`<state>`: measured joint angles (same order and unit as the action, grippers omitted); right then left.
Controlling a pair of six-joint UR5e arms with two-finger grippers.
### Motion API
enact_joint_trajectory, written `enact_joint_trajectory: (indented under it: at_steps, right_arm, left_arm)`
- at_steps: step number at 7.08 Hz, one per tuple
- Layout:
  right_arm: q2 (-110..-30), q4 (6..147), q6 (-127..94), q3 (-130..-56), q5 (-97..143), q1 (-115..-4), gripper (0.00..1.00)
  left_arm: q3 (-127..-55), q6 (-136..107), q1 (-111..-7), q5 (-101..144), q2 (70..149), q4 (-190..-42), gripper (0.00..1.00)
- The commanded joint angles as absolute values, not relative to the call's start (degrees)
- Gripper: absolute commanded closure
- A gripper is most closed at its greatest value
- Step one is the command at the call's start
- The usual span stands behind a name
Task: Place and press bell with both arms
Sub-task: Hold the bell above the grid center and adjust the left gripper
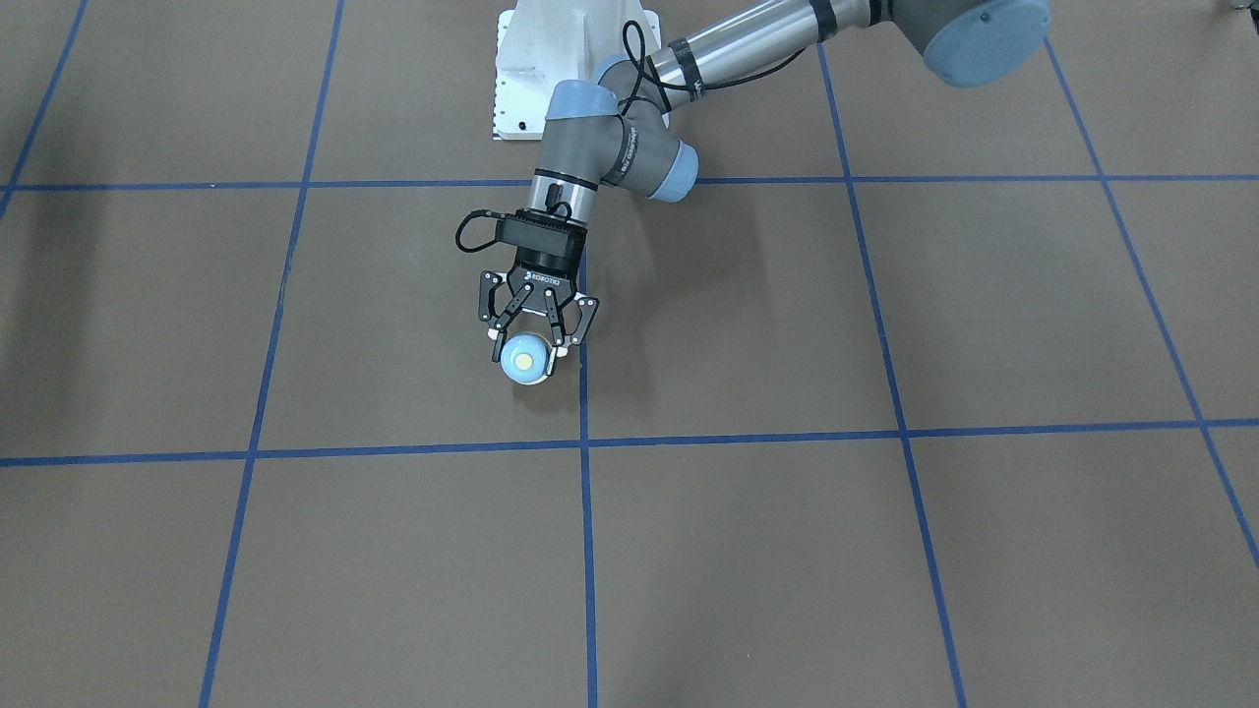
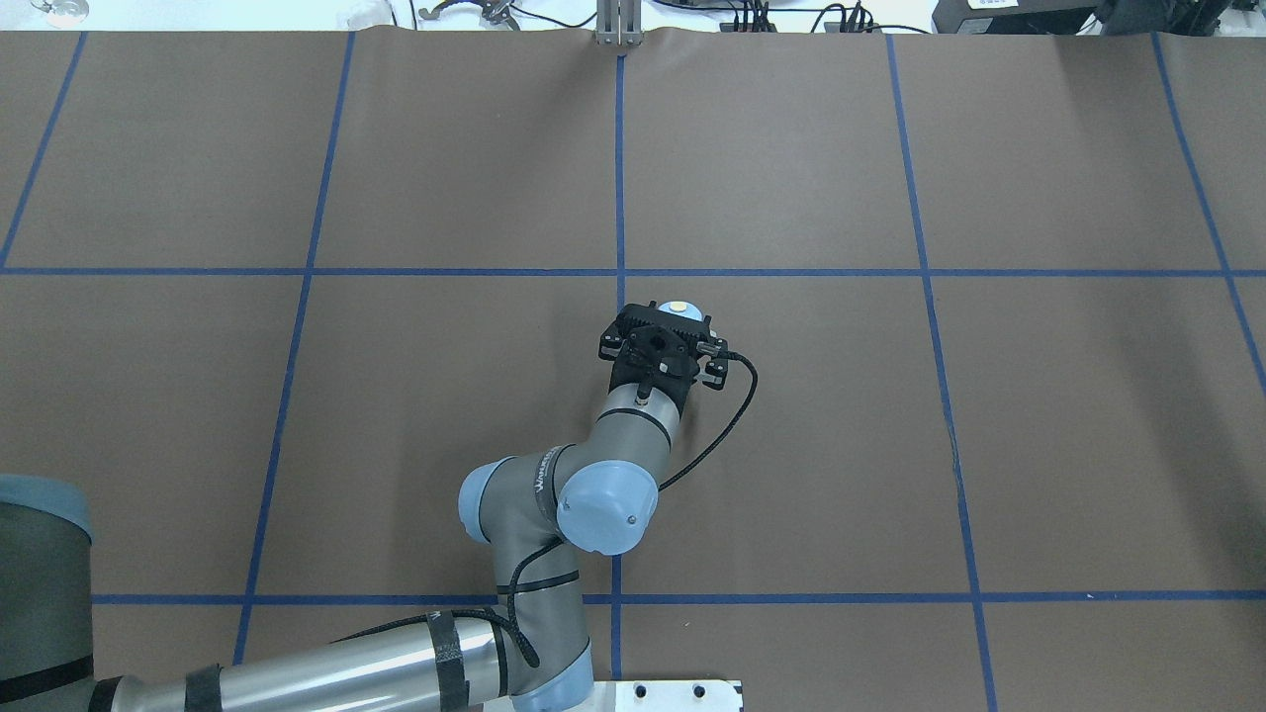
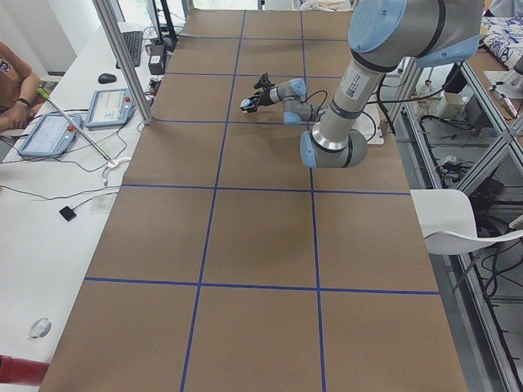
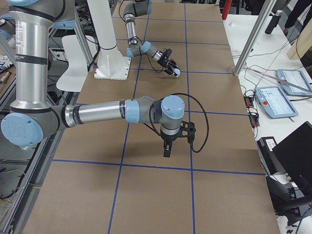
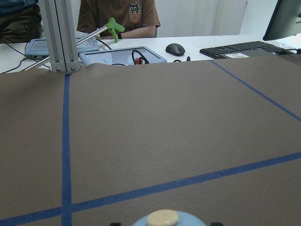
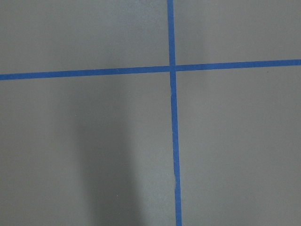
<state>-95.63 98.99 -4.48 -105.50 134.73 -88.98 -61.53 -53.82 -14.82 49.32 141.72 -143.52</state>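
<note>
The light-blue bell (image 1: 524,360) with its cream button is tilted near the middle of the brown table, just beside a blue tape line. My left gripper (image 1: 528,344) reaches in low and nearly level, its fingers on either side of the dome, shut on the bell. I cannot tell whether the bell rests on the table. The bell also shows in the overhead view (image 2: 678,308) past the left gripper (image 2: 670,320), and at the bottom edge of the left wrist view (image 5: 162,219). My right gripper (image 4: 166,152) shows only in the exterior right view, pointing down over a tape crossing, far from the bell (image 4: 177,73). It is open.
A white bolted pedestal (image 1: 570,69) stands at the robot's side of the table. Blue tape lines (image 2: 619,178) divide the brown surface into squares. An aluminium post (image 5: 59,33), tablets (image 5: 123,55), a keyboard (image 5: 240,47) and a seated person (image 5: 117,14) are past the far edge.
</note>
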Motion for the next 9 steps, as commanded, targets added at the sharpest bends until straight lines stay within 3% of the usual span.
enact_joint_trajectory:
  at_steps: [1,2,4,6,7,9]
  right_arm:
    - [-95.62,98.96,-4.48,-105.56,134.82,-88.95,0.00]
    - [-95.62,98.96,-4.48,-105.47,134.74,-88.95,0.00]
    - [-95.62,98.96,-4.48,-105.56,134.82,-88.95,0.00]
    - [-95.62,98.96,-4.48,-105.47,134.74,-88.95,0.00]
    - [-95.62,98.96,-4.48,-105.47,134.74,-88.95,0.00]
    - [-95.71,98.96,-4.48,-105.47,134.74,-88.95,0.00]
  left_arm:
    - [-60.29,-53.79,-15.03,49.31,141.68,-144.75,1.00]
    - [-60.21,-53.79,-15.03,49.31,141.68,-144.67,0.88]
    - [-60.38,-53.88,-15.03,49.31,141.33,-144.76,0.52]
    - [-60.47,-53.88,-14.94,49.31,141.24,-145.98,0.45]
    - [-60.82,-53.88,-14.85,49.39,141.24,-146.77,0.34]
    - [-60.91,-53.96,-14.68,49.31,141.24,-147.30,0.28]
